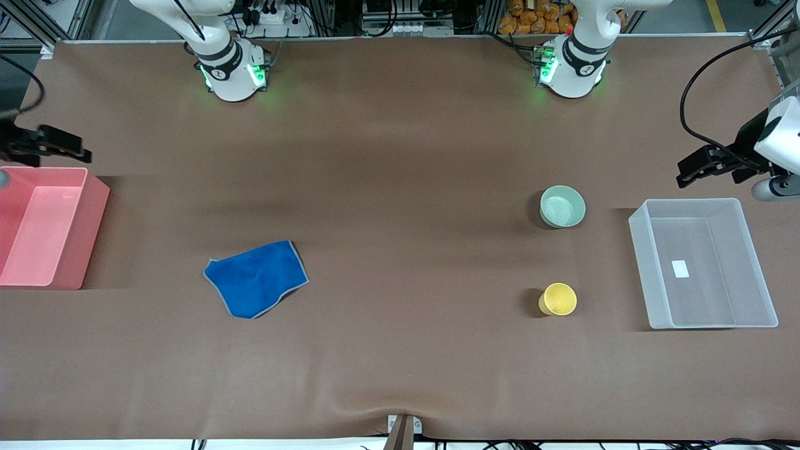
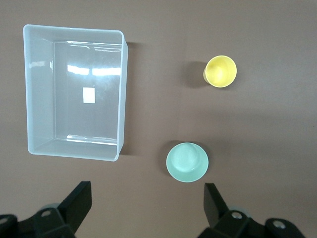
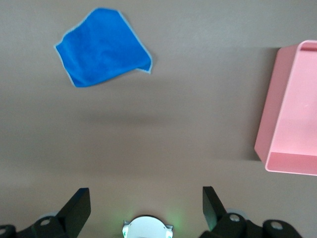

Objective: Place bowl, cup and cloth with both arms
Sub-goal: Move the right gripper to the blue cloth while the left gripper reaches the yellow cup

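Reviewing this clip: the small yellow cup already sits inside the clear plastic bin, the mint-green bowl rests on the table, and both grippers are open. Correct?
Not quite. The small yellow cup stands on the brown table beside the clear plastic bin, not in it, as the front view shows. The mint-green bowl is on the table, and the left gripper and right gripper are open.

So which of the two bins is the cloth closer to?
The pink bin at the right arm's end of the table. The cloth lies much closer to it than to the clear bin, which stands by the bowl and cup.
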You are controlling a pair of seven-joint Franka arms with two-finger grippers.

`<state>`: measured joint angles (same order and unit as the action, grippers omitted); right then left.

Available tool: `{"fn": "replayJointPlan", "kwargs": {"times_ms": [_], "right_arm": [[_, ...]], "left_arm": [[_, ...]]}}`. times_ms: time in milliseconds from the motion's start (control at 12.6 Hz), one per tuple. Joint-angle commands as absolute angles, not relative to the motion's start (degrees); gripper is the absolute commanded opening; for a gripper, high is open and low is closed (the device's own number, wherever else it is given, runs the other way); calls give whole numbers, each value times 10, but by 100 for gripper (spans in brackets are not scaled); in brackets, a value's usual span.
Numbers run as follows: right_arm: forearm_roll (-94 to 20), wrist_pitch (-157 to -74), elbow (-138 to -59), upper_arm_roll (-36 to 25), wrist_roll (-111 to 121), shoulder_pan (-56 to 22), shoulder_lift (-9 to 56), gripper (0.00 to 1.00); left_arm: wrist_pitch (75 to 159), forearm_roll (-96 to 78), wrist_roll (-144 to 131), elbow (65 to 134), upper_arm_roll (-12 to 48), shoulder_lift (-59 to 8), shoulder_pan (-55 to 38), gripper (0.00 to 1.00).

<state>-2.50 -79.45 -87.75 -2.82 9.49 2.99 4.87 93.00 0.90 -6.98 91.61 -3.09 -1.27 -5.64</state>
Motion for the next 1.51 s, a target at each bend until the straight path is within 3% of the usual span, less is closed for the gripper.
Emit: {"fn": "replayJointPlan", "kwargs": {"times_ms": [0,318,636,1192,1431], "right_arm": [[-19,-798,-881,-28,91,18,83,100],[-19,-835,-897,-28,91,1,110,100],[-19,-928,-955,-28,91,-5,115,100],[-19,-1079,-960,-28,91,-50,216,100],[-47,-1115,-960,-30,72,3,266,100]], "left_arm": [[918,0,-72,910,-27,-15,-51,100],[925,1,-75,904,-28,-46,-56,100],[962,0,-75,871,-28,-134,-53,100],[1080,-5,-101,853,-27,-244,-57,100],[1147,-38,-102,846,-26,-288,-61,100]]}}
